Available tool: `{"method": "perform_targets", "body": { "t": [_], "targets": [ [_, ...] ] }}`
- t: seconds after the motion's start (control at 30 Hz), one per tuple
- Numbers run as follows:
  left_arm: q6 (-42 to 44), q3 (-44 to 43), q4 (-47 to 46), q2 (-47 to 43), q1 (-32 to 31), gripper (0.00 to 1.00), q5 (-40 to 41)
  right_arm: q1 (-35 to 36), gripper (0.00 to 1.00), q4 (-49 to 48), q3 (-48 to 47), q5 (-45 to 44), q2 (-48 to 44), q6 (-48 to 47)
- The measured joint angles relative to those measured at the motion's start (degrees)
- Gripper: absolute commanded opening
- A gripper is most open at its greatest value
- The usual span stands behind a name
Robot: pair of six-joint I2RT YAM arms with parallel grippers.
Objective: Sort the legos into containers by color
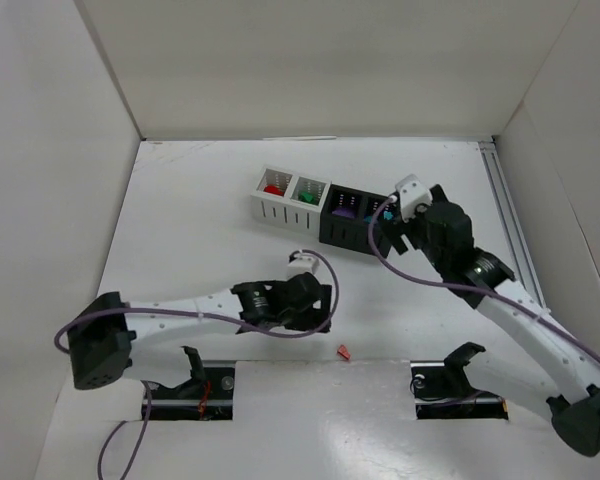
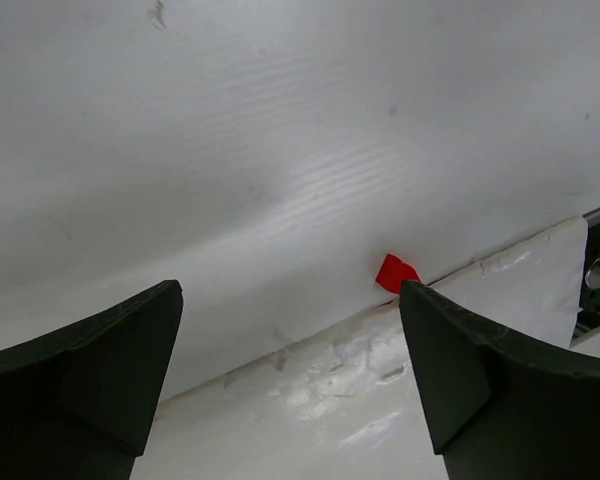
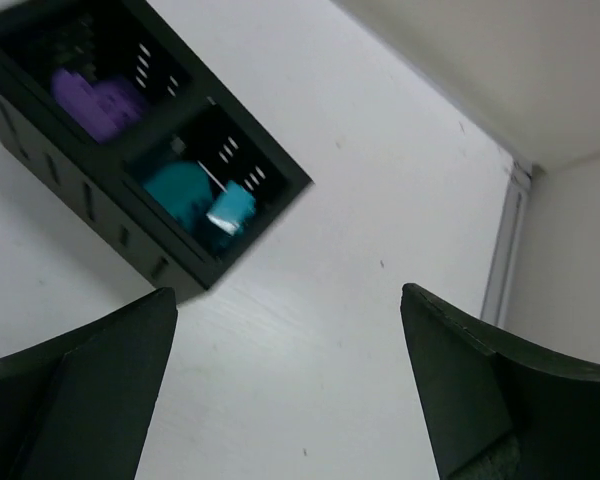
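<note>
One red lego (image 1: 343,352) left loose: tiny, bright, at table's (image 1: 200,230) near edge, ~6 o'clock in top view. Containers (image 1: 270,212) at ~12-1 o'clock hold red, green, purple, teal, one colour per cup. I judge sort nearly done. L gripper (image 2: 290,390) jaws wide, empty, lego at its 1 o'clock. R gripper (image 3: 290,400) spread, empty, teal cup (image 3: 140,240) at its 10 o'clock.

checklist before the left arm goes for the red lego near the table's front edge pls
1. left gripper open and empty: ok
2. red lego centred between its fingers: not ok, it lies off toward one finger
3. right gripper open and empty: ok
4. teal lego down inside the black cup: ok
5. white cup holding red pieces clear from above: ok
</note>
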State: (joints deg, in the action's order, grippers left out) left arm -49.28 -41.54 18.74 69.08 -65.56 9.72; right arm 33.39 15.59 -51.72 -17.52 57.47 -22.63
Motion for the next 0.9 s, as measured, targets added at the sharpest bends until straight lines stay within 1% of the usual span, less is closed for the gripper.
{"method": "perform_targets", "body": {
  "t": [0.07, 0.1, 0.13, 0.17, 0.23, 0.33, 0.37, 0.4, 0.53, 0.77, 0.8, 0.9],
  "targets": [
    [-1.3, -3.3, 0.8, 5.2, -3.1, 0.78, 0.2, -1.8, 0.99, 3.0, 2.7, -2.0, -4.9, 1.0],
    [-1.9, -5.3, 1.3, 8.2, -4.5, 0.78, 0.3, -2.1, 0.99, 4.2, 3.3, -2.9, -6.9, 1.3],
    [-2.4, -7.5, 2.0, 11.3, -5.8, 0.73, 0.4, -2.6, 0.99, 4.8, 3.8, -3.8, -8.9, 1.6],
    [-3.0, -9.5, 2.3, 14.1, -6.9, 0.72, 0.4, -2.9, 0.99, 5.5, 4.1, -4.4, -10.6, 1.8],
    [-3.8, -13.8, 3.4, 19.8, -9.1, 0.65, 0.9, -3.8, 0.99, 6.2, 4.6, -5.8, -13.7, 1.9],
    [-4.9, -19.2, 4.9, 27.5, -12.6, 0.59, 1.0, -5.9, 0.99, 7.7, 5.3, -8.0, -16.3, 1.8],
    [-4.9, -19.2, 4.9, 27.5, -12.6, 0.59, 1.0, -5.9, 0.99, 7.8, 5.4, -8.0, -16.3, 1.8],
    [-5.0, -19.7, 5.7, 28.1, -13.1, 0.56, 1.0, -6.1, 0.99, 8.2, 5.5, -8.2, -16.3, 1.8],
    [-5.5, -22.3, 7.8, 30.3, -13.8, 0.56, 0.9, -6.6, 0.99, 9.5, 6.1, -8.3, -15.9, 1.7],
    [-6.3, -23.3, 9.9, 32.7, -15.5, 0.55, 0.9, -6.7, 0.99, 10.0, 6.8, -8.3, -17.0, 1.4],
    [-6.3, -23.6, 10.1, 33.4, -15.8, 0.50, 1.0, -6.7, 0.99, 10.1, 6.8, -8.3, -17.1, 1.4],
    [-6.3, -24.7, 10.7, 34.4, -16.1, 0.46, 1.5, -6.7, 0.99, 10.1, 6.8, -8.3, -17.5, 1.4]
  ]
}}
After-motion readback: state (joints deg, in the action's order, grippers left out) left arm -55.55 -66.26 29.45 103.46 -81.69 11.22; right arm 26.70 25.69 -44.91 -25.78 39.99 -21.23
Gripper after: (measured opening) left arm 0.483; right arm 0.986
